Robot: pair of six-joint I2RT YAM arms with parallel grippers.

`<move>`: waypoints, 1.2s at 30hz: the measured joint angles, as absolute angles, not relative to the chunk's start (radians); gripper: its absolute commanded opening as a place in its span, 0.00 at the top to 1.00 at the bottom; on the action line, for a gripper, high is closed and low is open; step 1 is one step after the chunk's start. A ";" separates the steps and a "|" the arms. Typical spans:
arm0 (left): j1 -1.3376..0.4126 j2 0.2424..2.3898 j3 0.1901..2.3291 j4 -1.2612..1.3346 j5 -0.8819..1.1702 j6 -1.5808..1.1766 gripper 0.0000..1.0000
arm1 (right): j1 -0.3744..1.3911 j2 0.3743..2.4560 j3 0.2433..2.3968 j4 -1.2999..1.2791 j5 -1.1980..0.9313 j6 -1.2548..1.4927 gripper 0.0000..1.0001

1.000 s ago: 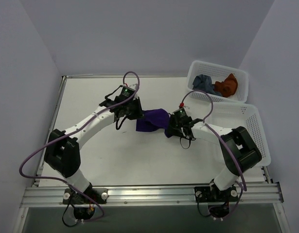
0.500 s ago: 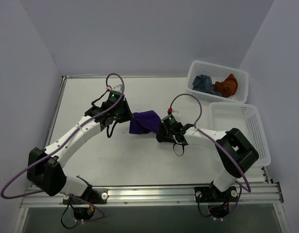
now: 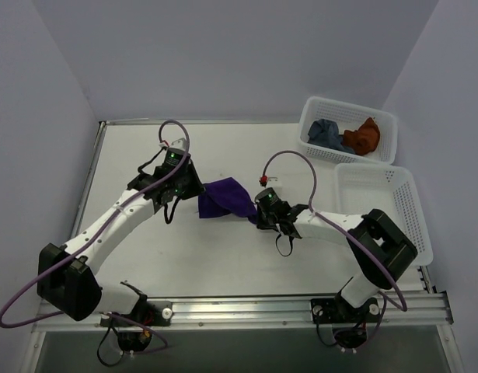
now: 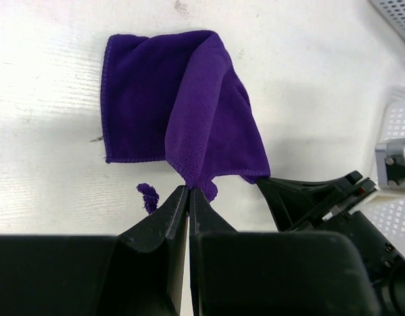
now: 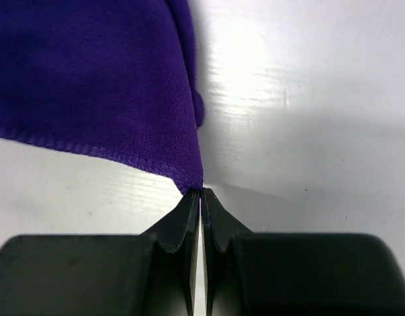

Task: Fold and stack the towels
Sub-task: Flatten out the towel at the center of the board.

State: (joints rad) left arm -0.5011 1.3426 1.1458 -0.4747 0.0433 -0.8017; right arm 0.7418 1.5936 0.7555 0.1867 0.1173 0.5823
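Purple towel [image 3: 223,198] rumpled on tabletop [image 3: 223,260] | left jaws, right jaws pinch opposite towel corners | likely stretching it flat to fold

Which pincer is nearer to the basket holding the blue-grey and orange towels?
Right. The right pincer holds the purple towel on the side toward the basket; the left pincer holds its far side.
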 measured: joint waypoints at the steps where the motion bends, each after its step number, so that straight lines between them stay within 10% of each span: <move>1: -0.499 1.333 1.146 -0.475 0.042 -0.802 0.98 | 0.743 1.573 0.755 0.188 0.117 0.561 1.00; 14: -0.487 1.196 1.140 -0.489 0.040 -0.783 0.98 | 0.844 1.300 0.812 0.032 0.281 0.382 1.00; 29: -0.489 0.702 1.197 -0.609 0.087 -0.764 0.98 | 1.546 1.169 1.304 -0.508 0.872 0.401 1.00; 36: -0.488 0.737 1.165 -0.632 -0.007 -0.805 0.97 | 1.409 1.207 1.305 -0.566 0.960 0.434 1.00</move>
